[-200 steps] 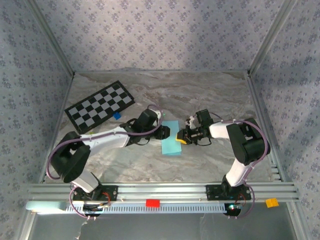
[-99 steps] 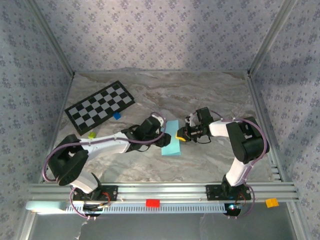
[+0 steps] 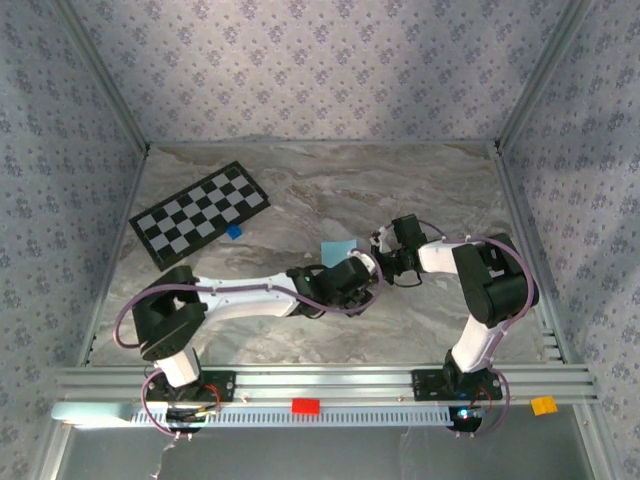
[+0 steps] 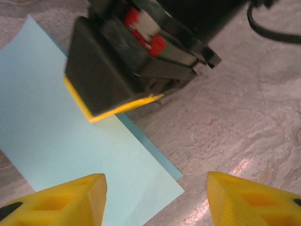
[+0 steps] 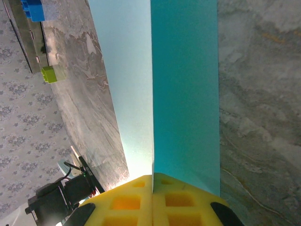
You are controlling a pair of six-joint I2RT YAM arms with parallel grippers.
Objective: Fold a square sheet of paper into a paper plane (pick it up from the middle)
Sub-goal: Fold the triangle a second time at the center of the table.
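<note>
- The square sheet of paper (image 4: pixel 61 141), light sky-blue, sits near the middle of the marble table (image 3: pixel 300 180), between the two grippers.
- From above, one corner of it (image 3: pixel 337 249) shows just beyond the left arm's wrist.
- The right gripper (image 5: pixel 153 197) is pinched tight on the sheet's edge, yellow fingers pressed together.
- In the right wrist view, a pale tone and a deeper teal tone meet along a straight line that runs into the seam between the fingers.
- The left gripper (image 4: pixel 155 202) hovers over the sheet's near corner, jaws apart and holding nothing.
- The checkerboard card (image 3: pixel 200 212) lies well apart at the far left, with a small blue block (image 3: pixel 234 232) just beside it.
</note>
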